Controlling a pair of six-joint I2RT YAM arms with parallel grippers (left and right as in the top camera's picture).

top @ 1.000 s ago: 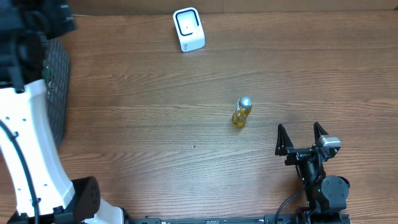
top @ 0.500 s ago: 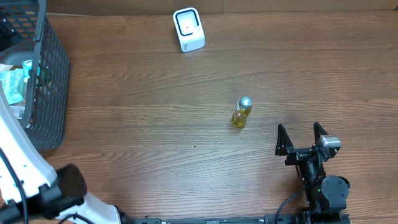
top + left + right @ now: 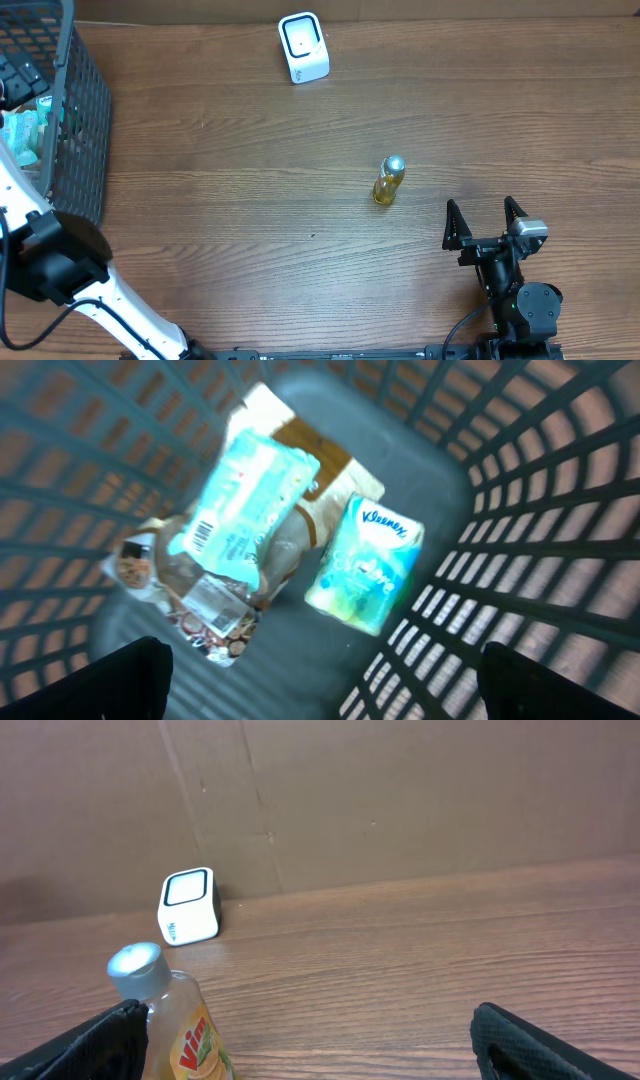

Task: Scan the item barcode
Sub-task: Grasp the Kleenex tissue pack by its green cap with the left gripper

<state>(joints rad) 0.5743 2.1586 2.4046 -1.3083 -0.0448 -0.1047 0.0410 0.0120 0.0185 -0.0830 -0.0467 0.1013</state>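
Observation:
A white barcode scanner (image 3: 303, 47) stands at the table's far edge, also in the right wrist view (image 3: 189, 905). A small yellow bottle (image 3: 388, 180) with a silver cap stands mid-table; its label shows in the right wrist view (image 3: 185, 1025). My right gripper (image 3: 487, 225) is open just right of the bottle and nearer the front, with nothing between its fingers (image 3: 310, 1055). My left gripper (image 3: 325, 700) hangs open above the inside of the dark basket (image 3: 85, 130). Below it lie a teal pack with a barcode (image 3: 245, 510), a Kleenex tissue pack (image 3: 365, 565) and a snack bag (image 3: 200, 615).
The basket's mesh walls (image 3: 540, 530) close in around the left gripper. My white left arm (image 3: 60, 265) rises from the table's front left corner. A brown cardboard wall (image 3: 400, 790) backs the table behind the scanner.
The left arm has swung toward the front left, uncovering the basket in the overhead view. The right arm, bottle and scanner have not moved.

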